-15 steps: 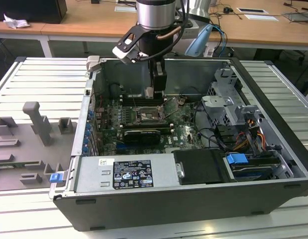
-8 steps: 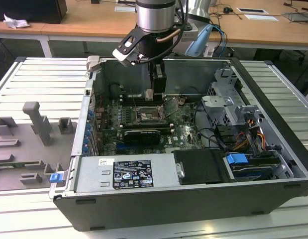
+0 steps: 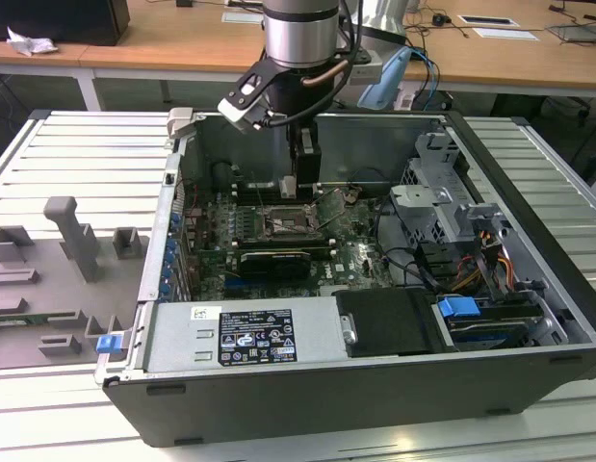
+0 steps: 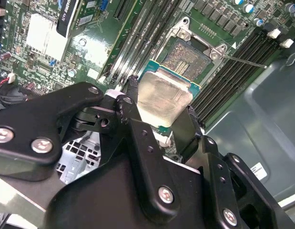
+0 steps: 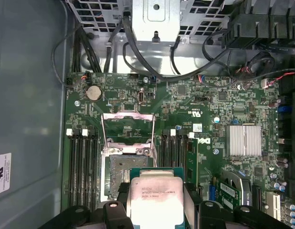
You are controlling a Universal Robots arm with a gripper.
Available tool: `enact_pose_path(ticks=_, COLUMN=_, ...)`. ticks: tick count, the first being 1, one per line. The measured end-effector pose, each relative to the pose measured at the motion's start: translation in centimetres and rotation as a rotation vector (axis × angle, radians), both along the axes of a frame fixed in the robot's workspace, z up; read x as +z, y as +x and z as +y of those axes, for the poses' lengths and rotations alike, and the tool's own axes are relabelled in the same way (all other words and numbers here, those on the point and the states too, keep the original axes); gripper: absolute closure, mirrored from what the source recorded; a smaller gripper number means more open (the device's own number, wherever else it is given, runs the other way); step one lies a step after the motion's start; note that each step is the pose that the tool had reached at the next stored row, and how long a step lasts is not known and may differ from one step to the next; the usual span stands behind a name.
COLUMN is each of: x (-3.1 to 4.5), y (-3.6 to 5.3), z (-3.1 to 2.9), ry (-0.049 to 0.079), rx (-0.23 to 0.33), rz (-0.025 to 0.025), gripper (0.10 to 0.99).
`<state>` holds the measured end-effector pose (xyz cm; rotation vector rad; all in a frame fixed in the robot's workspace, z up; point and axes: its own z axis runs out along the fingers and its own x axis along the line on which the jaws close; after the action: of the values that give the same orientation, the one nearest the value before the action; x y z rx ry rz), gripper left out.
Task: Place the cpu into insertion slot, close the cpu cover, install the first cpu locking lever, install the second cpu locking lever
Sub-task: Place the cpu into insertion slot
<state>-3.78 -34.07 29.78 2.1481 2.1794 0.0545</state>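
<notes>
Jaws clamped on cpu [image 4: 162, 98] edges over open insertion slot [image 5: 119, 179], cpu cover [image 5: 128, 150] raised. Chip light, stiff, likely fragile underneath: edge hold suits.

Computer case [image 3: 326, 399]: black tower, lying open on its side on the slatted metal bench [image 3: 76, 144].
Power supply [image 3: 245, 337]: silver box with a printed label, along the case's near wall.
Motherboard [image 5: 209, 95]: green, flat on the case floor.
Graphics card [image 3: 274, 262]: black, seated across the board.
Heatsink [image 5: 244, 140]: silver, finned.
Coin cell [image 5: 94, 92]: round, near the board's edge.
Memory slots [image 5: 82, 167]: 2 black banks with white clips.
Drive cage [image 3: 442, 207]: grey metal, at the exterior view's right.
Cables [image 3: 485, 274]: orange and black, beside a blue latch [image 3: 459, 309].
Fixtures [image 3: 74, 236]: grey blocks at the exterior view's left of the case.
</notes>
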Motion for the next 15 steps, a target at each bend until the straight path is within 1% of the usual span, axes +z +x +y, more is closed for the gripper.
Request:
enact_pose_path(ticks=4, x=-0.21, y=0.00, z=0.00, ry=-0.004, rx=-0.003, rz=0.0000, gripper=0.557)
enact_pose_path(ticks=15, x=-0.66, y=0.00, z=0.00, ry=-0.004, rx=-0.007, rz=0.0000, gripper=0.557)
